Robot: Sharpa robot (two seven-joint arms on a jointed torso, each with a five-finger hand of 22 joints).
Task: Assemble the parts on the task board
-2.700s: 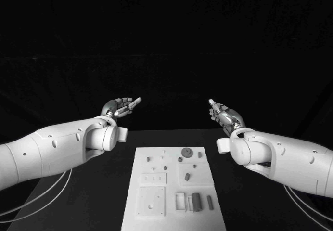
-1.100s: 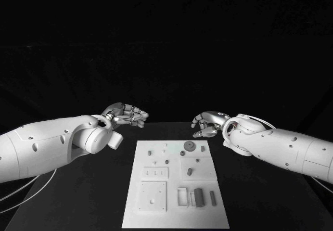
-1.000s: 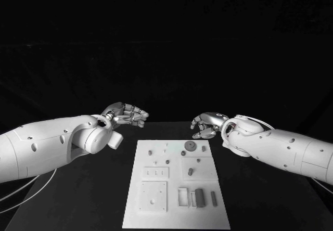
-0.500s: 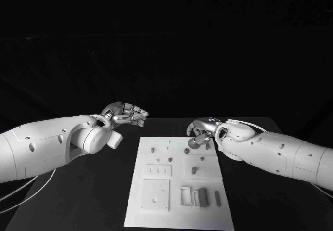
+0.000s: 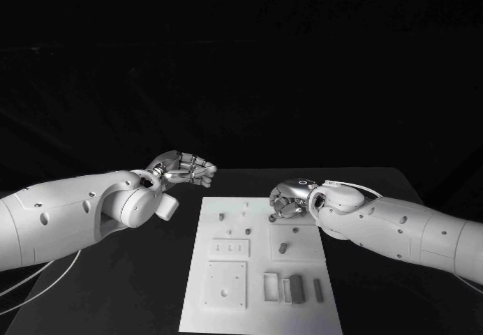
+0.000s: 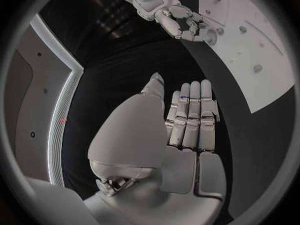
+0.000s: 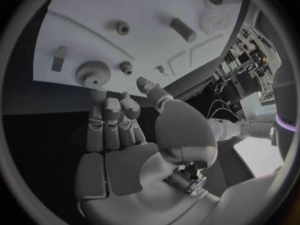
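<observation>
one small grey toothed gear lies just beyond the right hand, whose parted fingers hold nothing; the left hand, curled empty, is farther off.

Scene dim; black background swallows detail. The white rectangular task board and white arms are brightly lit from above, with glare on the board. Wrist views show strong fisheye bending at their rims.
</observation>
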